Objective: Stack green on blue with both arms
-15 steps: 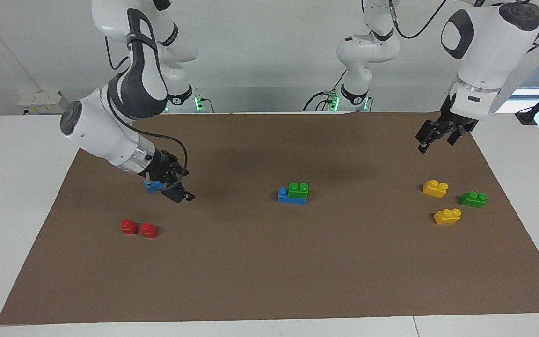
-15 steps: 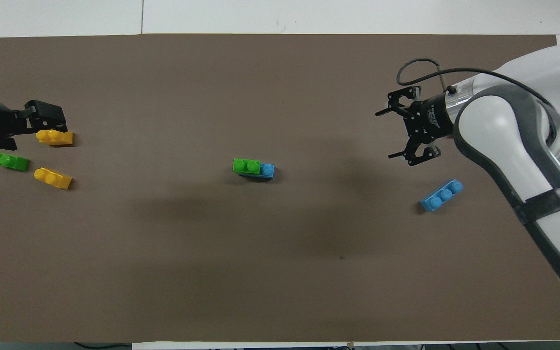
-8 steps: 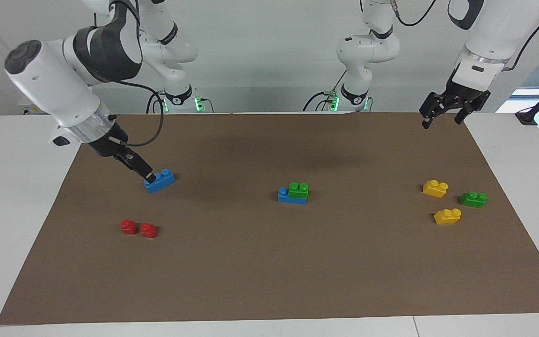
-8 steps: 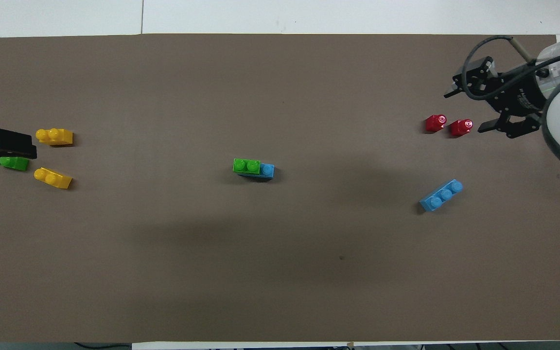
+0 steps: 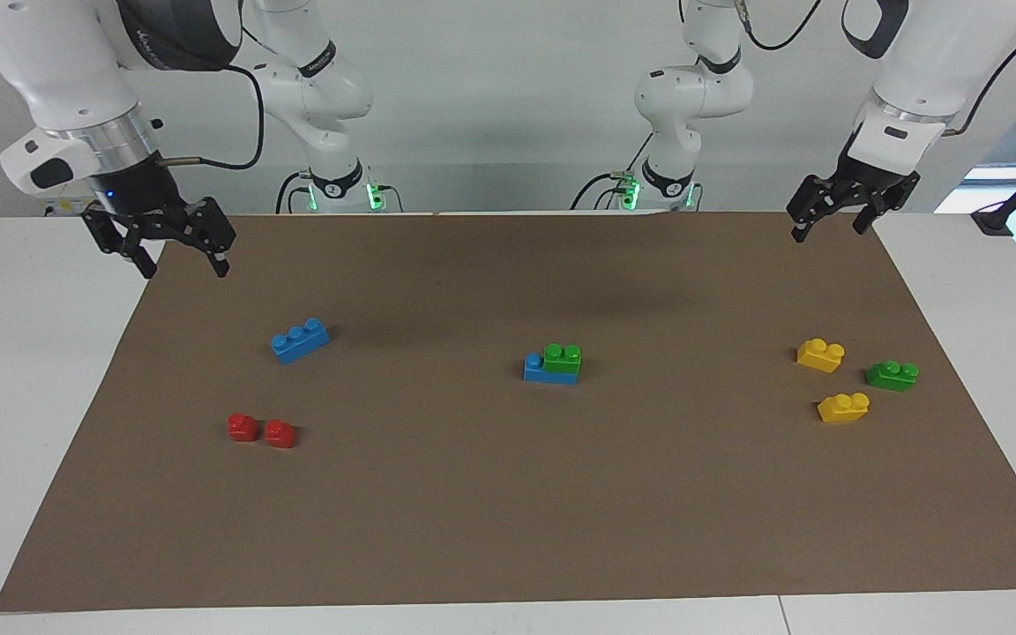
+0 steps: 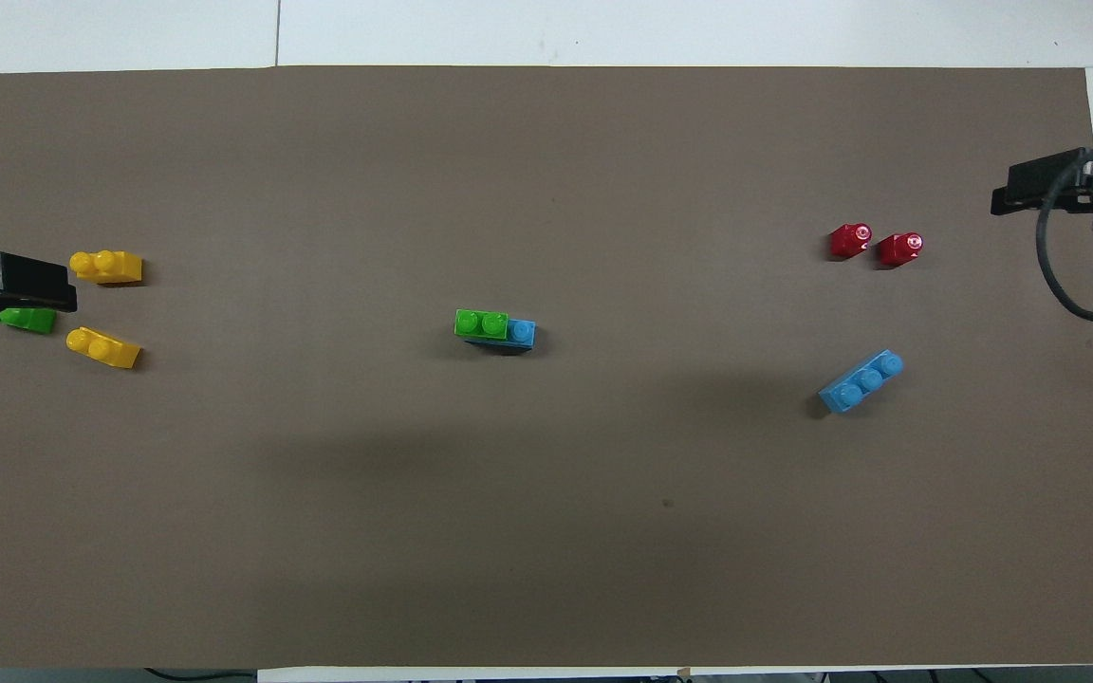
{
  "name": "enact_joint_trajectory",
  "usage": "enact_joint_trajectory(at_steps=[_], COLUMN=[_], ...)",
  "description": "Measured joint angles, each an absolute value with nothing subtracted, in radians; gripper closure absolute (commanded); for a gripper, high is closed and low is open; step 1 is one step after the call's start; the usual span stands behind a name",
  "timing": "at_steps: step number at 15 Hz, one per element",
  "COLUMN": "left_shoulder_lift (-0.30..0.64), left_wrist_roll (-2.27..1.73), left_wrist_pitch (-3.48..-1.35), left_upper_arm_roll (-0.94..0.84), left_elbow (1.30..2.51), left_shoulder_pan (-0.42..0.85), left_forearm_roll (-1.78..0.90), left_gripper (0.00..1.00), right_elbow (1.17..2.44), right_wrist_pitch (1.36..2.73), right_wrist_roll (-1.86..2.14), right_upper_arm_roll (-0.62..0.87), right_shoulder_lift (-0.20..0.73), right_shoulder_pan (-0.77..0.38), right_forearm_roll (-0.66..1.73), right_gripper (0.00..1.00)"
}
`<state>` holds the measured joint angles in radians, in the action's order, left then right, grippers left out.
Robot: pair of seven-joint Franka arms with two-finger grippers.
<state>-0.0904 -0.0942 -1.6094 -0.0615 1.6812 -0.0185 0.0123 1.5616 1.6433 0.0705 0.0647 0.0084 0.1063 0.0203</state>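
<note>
Green brick [image 5: 563, 357] sits on blue brick [image 5: 549, 371]; left tool [image 5: 831, 213] and right tool [image 5: 162, 244] hang spread, empty.

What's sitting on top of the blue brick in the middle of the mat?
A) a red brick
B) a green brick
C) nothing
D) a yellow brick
B: a green brick sits on the blue brick at the mat's middle, covering all but one end stud, and neither gripper is near it.

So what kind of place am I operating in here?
Probably a robotics lab bench: a white table under a brown paper mat, small plastic building bricks such as the green-on-blue stack, and bare white walls.
</note>
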Motion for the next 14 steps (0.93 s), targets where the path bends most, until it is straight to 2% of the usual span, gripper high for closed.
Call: enact_joint_trajectory(at_steps=[2,14], left_shoulder_lift=[-0.090,-0.089], left_wrist_roll=[-0.094,-0.094], left_wrist_pitch=[-1.609,-1.610], left_upper_arm_roll=[-0.062,-0.061], left_elbow=[1.681,1.681], left_shoulder_pan=[-0.018,-0.019], left_forearm_roll=[0.005,-0.013], left_gripper=[0.00,0.00], right_elbow=[1.567,1.589], right_wrist_pitch=[1.598,1.611], right_wrist_roll=[0.076,0.054], right_upper_arm_roll=[0.077,0.077], right_shoulder_lift=[-0.002,-0.003], right_shoulder_pan=[0.091,0.082], right_forearm_roll=[0.020,0.010], right_gripper=[0.00,0.00])
